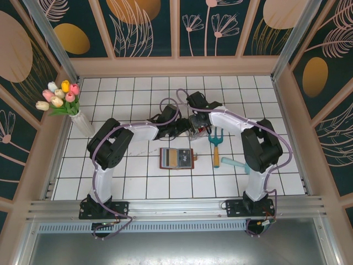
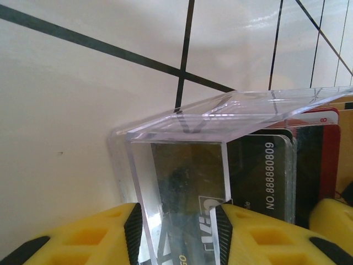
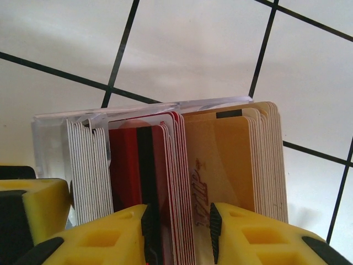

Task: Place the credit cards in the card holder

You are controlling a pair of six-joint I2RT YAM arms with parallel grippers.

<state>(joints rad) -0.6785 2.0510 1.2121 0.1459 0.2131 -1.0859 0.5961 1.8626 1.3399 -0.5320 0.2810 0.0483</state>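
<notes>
The credit cards stand on edge in a clear plastic box (image 1: 197, 131): grey-white cards (image 3: 88, 165), red cards (image 3: 165, 165) and tan cards (image 3: 226, 160). My right gripper (image 3: 179, 226) is open at the stack, several red cards between its jaws and a gap showing the tan card's face by the right pad. My left gripper (image 2: 179, 226) is closing on the end of the clear box (image 2: 220, 107), its pads against the walls; a dark numbered card (image 2: 259, 171) shows inside. The card holder (image 1: 177, 158), a brown wallet, lies open in front of both grippers (image 1: 183, 130) (image 1: 199, 126).
A teal hand rake (image 1: 216, 139) lies right of the box, and a teal handle (image 1: 234, 164) sits near the right arm. A vase of tulips (image 1: 83, 122) stands at the left wall. White tiled table (image 1: 138, 182) around the wallet.
</notes>
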